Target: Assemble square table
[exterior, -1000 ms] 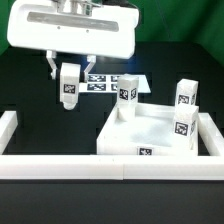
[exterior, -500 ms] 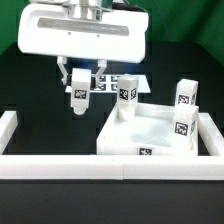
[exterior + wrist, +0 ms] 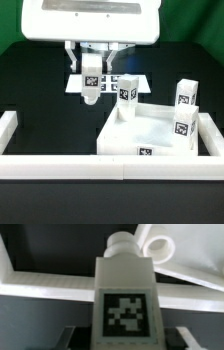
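white leg [image 3: 90,80], black-and-white tag [image 3: 126,310]

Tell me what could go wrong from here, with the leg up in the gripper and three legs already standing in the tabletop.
The gripper holds the fourth leg in the air, short of the tabletop.

1. The nearest standing leg sits close beside the carried one; moving sideways at this height could knock it.
2. In the wrist view the leg's tip sits beside the open socket, not over it, so lowering now would likely hit the rim.
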`<state>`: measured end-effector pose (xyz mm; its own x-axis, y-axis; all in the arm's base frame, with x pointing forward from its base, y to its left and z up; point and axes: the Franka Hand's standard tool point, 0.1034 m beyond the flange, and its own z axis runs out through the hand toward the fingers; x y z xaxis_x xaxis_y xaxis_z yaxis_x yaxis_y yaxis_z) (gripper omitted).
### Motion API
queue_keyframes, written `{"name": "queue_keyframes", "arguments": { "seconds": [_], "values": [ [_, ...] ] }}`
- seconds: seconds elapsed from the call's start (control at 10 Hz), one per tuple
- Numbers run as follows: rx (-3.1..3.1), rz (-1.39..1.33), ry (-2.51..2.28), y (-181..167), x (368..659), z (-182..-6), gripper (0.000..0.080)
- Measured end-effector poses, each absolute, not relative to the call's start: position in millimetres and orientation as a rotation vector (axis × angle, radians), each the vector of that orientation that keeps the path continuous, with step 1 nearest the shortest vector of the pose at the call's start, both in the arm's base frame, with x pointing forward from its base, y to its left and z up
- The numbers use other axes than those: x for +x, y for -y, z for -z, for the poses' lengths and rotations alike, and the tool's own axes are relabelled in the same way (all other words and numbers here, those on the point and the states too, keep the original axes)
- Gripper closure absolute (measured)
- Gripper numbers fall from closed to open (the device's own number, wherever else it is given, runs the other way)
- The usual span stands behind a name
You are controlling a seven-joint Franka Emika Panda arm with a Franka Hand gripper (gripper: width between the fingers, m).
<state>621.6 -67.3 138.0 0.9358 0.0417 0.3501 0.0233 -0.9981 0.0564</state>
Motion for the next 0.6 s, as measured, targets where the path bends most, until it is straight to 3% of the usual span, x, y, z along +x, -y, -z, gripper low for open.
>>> {"name": "queue_keyframes", "arguments": {
  "seconds": [0.3, 0.6],
  "values": [
    [3.039, -0.557, -0.067, 66.1, 622.5, -131.3, 0.0509],
    [3.037, -0.611, -0.112, 47.6, 651.3, -134.7, 0.0509]
  ]
}}
